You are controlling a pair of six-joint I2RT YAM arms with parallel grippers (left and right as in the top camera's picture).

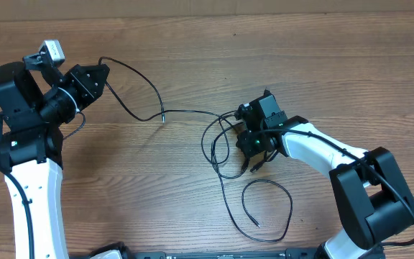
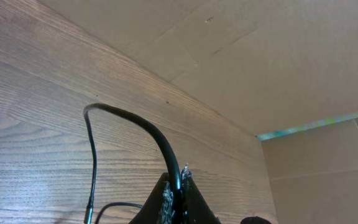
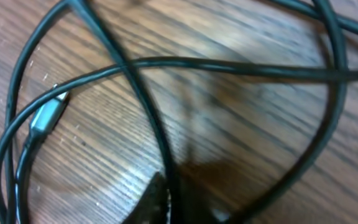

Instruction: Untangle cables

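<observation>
The cables [image 1: 221, 140] lie about the middle of the wooden table [image 1: 351, 50]. Several crossing loops sit in a bunch, one long strand runs off toward the far left corner, and a separate loose loop [image 1: 268, 208] curls nearer the front edge. The left gripper [image 2: 178, 179] has its claw pinched together some way back from the end of that long strand and holds it up off the wood. The right gripper [image 3: 168, 194] sits right in the bunch, its claw closed down on a cord where other loops cross just beside it. From where I stand, the worry is the pull. If the two arms draw apart along the same line, the crossings look likely to cinch into a real knot rather than open. The right claw's view is blurred, so I cannot tell whether it has one strand or two. With two, the whole bunch would drag across the table. The silver plug [image 3: 45, 117] lies inside a loop and could snag as cord slides past. A cord this thin could also slip out of either pinch under a sharp tug.
</observation>
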